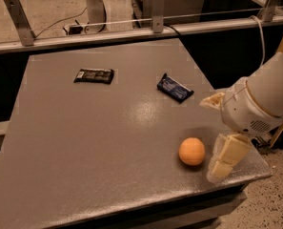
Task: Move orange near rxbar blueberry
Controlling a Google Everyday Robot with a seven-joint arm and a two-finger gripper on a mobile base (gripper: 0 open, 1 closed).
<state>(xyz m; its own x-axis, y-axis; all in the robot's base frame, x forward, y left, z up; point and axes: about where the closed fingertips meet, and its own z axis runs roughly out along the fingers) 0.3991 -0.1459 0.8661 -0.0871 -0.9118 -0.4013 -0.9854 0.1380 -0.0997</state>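
The orange (192, 151) sits on the grey table (84, 142) near its front right corner. The rxbar blueberry (175, 88), in a dark blue wrapper, lies flat further back on the right side of the table, well apart from the orange. My gripper (220, 130) is low over the table's right edge, just right of the orange. It is open and empty: one cream finger (227, 157) reaches down beside the orange and the other (212, 101) points left above it. Neither finger touches the orange.
A black-brown wrapped bar (94, 75) lies at the back left of the table. A metal rail with posts (156, 4) and cables runs behind the table. The floor drops away past the right and front edges.
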